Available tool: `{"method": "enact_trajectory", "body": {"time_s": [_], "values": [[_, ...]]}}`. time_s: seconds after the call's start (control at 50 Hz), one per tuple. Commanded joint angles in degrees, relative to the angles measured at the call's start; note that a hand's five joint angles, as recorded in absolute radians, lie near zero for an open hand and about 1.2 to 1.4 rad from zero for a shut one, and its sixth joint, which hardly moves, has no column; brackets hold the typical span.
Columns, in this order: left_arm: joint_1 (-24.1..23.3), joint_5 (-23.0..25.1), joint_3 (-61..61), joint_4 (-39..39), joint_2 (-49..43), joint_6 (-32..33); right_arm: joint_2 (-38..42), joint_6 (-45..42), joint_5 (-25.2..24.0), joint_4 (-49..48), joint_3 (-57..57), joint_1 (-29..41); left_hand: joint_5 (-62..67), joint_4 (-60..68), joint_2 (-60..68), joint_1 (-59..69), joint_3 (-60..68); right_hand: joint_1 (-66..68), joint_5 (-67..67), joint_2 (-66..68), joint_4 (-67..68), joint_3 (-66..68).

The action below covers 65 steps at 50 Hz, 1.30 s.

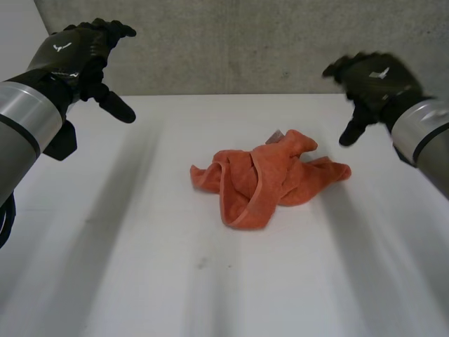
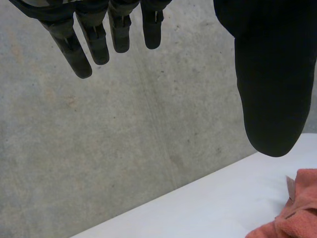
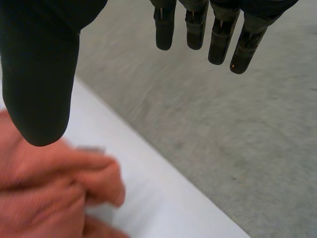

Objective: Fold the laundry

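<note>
a: where is the laundry logged?
b: orange towel (image 1: 270, 177) is noted crumpled near the middle of the white table (image 1: 140, 246), not yet folded. left hand (image 1: 74, 53) is held high at its 10 o'clock, right hand (image 1: 375, 77) at its 2 o'clock. fingers of both are seen straight and spread, nothing gripped.
a: handling?
b: judged light, soft and limp. hemmed edge (image 1: 245, 217) at 6 o'clock is suggested for pinching. table appears smooth. grey concrete wall (image 1: 245, 42) is seen at 12 o'clock.

wall (image 1: 245, 42): grey concrete (mottled) | table (image 1: 140, 267): white, matte
</note>
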Motion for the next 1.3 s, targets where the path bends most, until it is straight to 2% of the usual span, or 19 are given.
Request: {"method": "enact_trajectory", "body": {"time_s": [0.02, 0.16, 0.28, 0.32, 0.36, 0.38, 0.4, 0.42, 0.48, 0.58, 0.7, 0.86, 1.14, 1.24, 1.28, 1.3], "values": [[0.0, 0.2, -0.5, 1.4, -4.4, 0.5, 8.5, -14.9, -5.9, 1.3, -1.2, 4.5, -1.7, -0.9, -0.7, -0.7, -1.2, -1.4, -3.4, -2.3, -3.0, -1.4], [0.0, 0.3, -1.4, 4.4, -10.7, 0.9, 18.9, -17.3, -10.0, 1.1, -7.1, 9.0, -1.5, -0.7, -0.5, -0.5, -1.1, -0.4, -2.5, -1.3, -2.1, -0.5], [0.2, 0.3, -3.5, 6.8, -15.4, 5.0, 27.4, -18.6, -10.8, 1.0, -13.4, 9.4, -1.5, -0.7, -0.5, -0.5, -1.1, 11.0, 8.9, 10.1, 9.3, 10.9], [0.4, 0.4, -4.4, 7.3, -16.3, 6.3, 29.1, -19.3, -10.5, 1.2, -15.1, 9.5, -1.7, -0.9, -0.7, -0.7, -1.2, 20.7, 18.7, 19.8, 19.1, 20.6], [0.4, 0.4, -5.7, 8.2, -17.2, 7.8, 31.1, -21.3, -10.3, 1.4, -16.8, 9.6, -1.8, -1.1, -0.9, -0.9, -1.4, 38.8, 36.8, 37.9, 37.2, 38.8], [0.4, 0.4, -6.2, 8.6, -17.4, 8.1, 31.1, -21.3, -10.3, 1.4, -16.8, 9.6, -2.0, -1.2, -1.0, -1.0, -1.6, 38.9, 36.9, 38.0, 37.3, 38.8], [0.4, 0.4, -6.6, 9.0, -17.6, 8.5, 31.5, -22.3, -10.2, 1.4, -17.3, 9.6, -2.0, -1.2, -1.0, -1.0, -1.6, 48.7, 46.7, 47.9, 47.1, 48.7], [0.4, 0.5, -7.5, 9.9, -18.0, 8.9, 31.8, -23.8, -10.4, 1.1, -18.5, 9.9, -2.2, -1.4, -1.2, -1.2, -1.7, 68.4, 66.4, 67.5, 66.8, 68.4], [0.4, 0.5, -8.4, 11.8, -18.4, 9.0, 31.2, -23.6, -10.4, 0.6, -19.3, 10.0, -2.2, -1.4, -1.2, -1.2, -1.7, 68.6, 66.6, 67.7, 67.0, 68.6], [-0.1, 0.8, -9.2, 16.8, -20.9, 9.0, 17.8, -13.0, -9.5, -0.9, -20.3, 12.3, -2.2, -1.4, -1.2, -1.2, -1.7, 68.6, 66.6, 67.7, 67.0, 68.6], [-2.4, 3.3, -8.1, 19.9, -24.5, 8.7, 10.8, -3.0, -9.6, -1.4, -18.9, 11.8, -2.3, -1.6, -1.4, -1.4, -1.9, 68.6, 66.6, 67.7, 67.0, 68.6], [-4.8, 5.3, -6.9, 22.9, -28.6, 8.3, 4.7, -3.5, -9.2, -1.2, -14.6, 12.4, -2.3, -1.6, -1.4, -1.4, -1.9, 68.6, 66.6, 67.7, 67.0, 68.6], [-11.0, 5.5, -1.3, 26.6, -35.7, 1.5, -4.6, -3.3, -9.1, -1.4, -7.6, 12.5, 0.0, 0.8, 1.0, 1.0, 0.4, 68.6, 66.6, 67.7, 67.0, 68.6], [-12.6, 5.4, -0.5, 26.0, -36.9, 0.7, -6.2, -3.0, -8.3, -1.6, -7.4, 12.0, 9.6, 10.3, 10.6, 10.6, 10.0, 68.6, 66.6, 67.7, 67.0, 68.6], [-13.2, 5.4, -1.1, 25.4, -37.0, 0.2, -6.2, -3.1, -5.5, -1.7, -7.5, 11.7, 17.3, 18.1, 18.3, 18.3, 17.7, 68.6, 66.6, 67.7, 67.0, 68.6], [-13.3, 5.4, -1.2, 24.8, -37.0, 0.0, -6.2, -3.1, -4.7, -1.7, -7.4, 11.7, 25.8, 26.6, 26.8, 26.8, 26.3, 68.6, 66.6, 67.7, 67.0, 68.6]]}}
